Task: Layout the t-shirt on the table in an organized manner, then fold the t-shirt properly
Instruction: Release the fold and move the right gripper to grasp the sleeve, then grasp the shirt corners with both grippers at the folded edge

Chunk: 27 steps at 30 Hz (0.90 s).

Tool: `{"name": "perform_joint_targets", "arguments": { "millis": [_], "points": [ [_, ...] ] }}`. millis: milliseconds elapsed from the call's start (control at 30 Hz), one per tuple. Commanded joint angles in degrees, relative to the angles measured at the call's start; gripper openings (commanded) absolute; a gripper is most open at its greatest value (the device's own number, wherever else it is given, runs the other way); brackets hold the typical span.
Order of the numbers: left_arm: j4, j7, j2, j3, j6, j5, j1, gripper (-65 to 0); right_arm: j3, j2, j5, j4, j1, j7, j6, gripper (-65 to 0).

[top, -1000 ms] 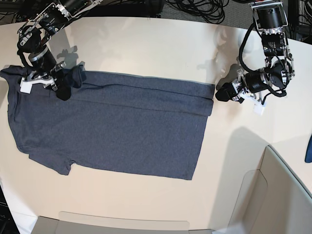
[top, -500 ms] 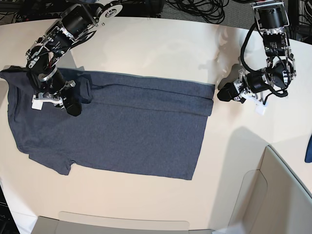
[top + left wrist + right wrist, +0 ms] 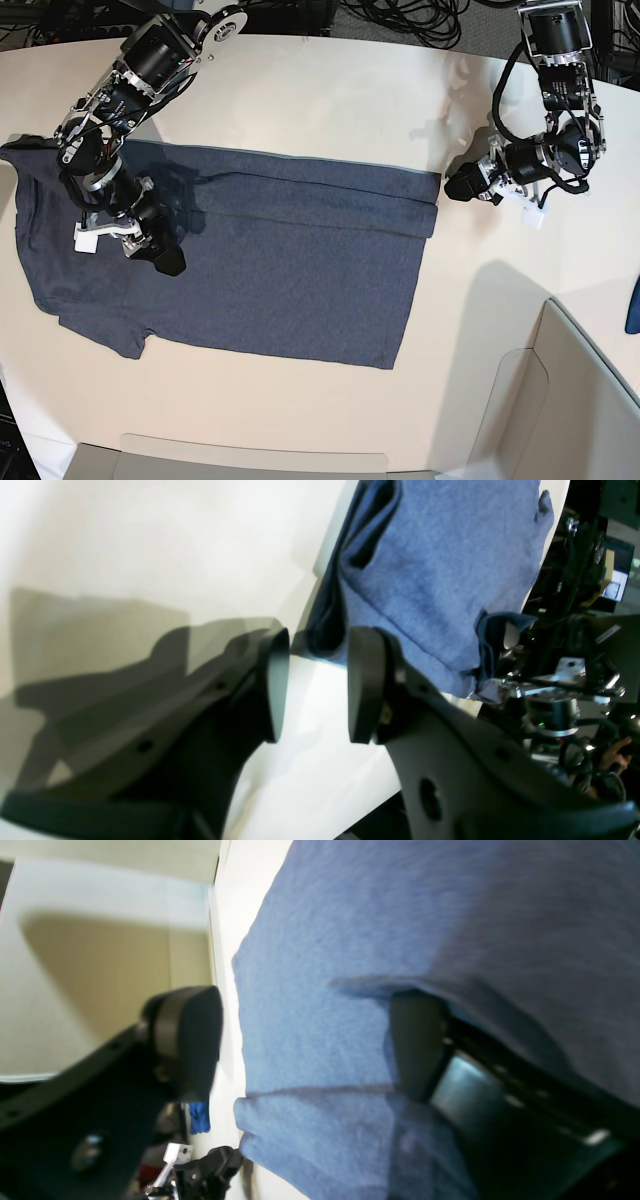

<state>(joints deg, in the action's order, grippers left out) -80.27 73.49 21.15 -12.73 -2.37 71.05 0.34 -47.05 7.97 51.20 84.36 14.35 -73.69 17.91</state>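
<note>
The dark navy-grey t-shirt (image 3: 290, 270) lies spread on the off-white table (image 3: 330, 100), its far long edge folded over in a band. My right gripper (image 3: 165, 260) hangs well above the shirt's left part, near the sleeve. In the right wrist view this gripper (image 3: 300, 1040) stands wide open, blue cloth (image 3: 350, 940) seen between its fingers and a fold beyond one finger (image 3: 415, 1045). My left gripper (image 3: 452, 190) hangs above the table beside the shirt's far right corner. The left wrist view shows that gripper (image 3: 317, 680) with jaws apart and the folded corner (image 3: 325, 635) beyond the fingertips, not pinched.
Grey-beige box walls stand at the front right (image 3: 560, 400) and along the front edge (image 3: 250, 455). A small bright blue cloth scrap (image 3: 634, 305) lies at the right border. Black cables (image 3: 400, 15) run beyond the table's far curved edge.
My right gripper has travelled from the shirt's far left sleeve toward the front over the cloth, and its jaws have opened wide. The left arm has barely moved.
</note>
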Motion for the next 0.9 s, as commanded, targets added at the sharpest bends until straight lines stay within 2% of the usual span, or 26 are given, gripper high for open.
{"name": "perform_joint_targets", "arguments": {
  "millis": [0, 133, 333, 600, 867],
  "points": [
    [-0.83, 0.22, 0.88, -0.15, -0.22, 1.17, -0.91, -46.9, 0.41, -0.45, 1.94, 2.19, 0.2, 0.33, 0.33, -9.6],
    [-0.83, 0.22, 0.88, -0.15, -0.22, 1.17, -0.91, -46.9, 0.41, -0.54, 2.38, 8.96, -0.59, 0.33, 0.33, -9.1],
    [-0.83, 0.22, 0.88, -0.15, -0.22, 1.17, -0.91, -46.9, -1.0, -4.85, 2.38, 18.81, -4.55, 0.77, 0.33, -9.1],
    [-0.83, 0.22, 0.88, -0.06, -0.22, 1.17, -0.82, -46.9, -13.3, -5.64, 2.65, 19.95, -14.66, 0.5, 0.33, -9.1],
    [-0.83, 0.22, 0.88, 0.03, -0.22, 1.17, -0.12, -46.9, -29.22, -5.64, 2.56, 19.6, -17.21, 0.33, 0.07, -9.2]
  ]
}}
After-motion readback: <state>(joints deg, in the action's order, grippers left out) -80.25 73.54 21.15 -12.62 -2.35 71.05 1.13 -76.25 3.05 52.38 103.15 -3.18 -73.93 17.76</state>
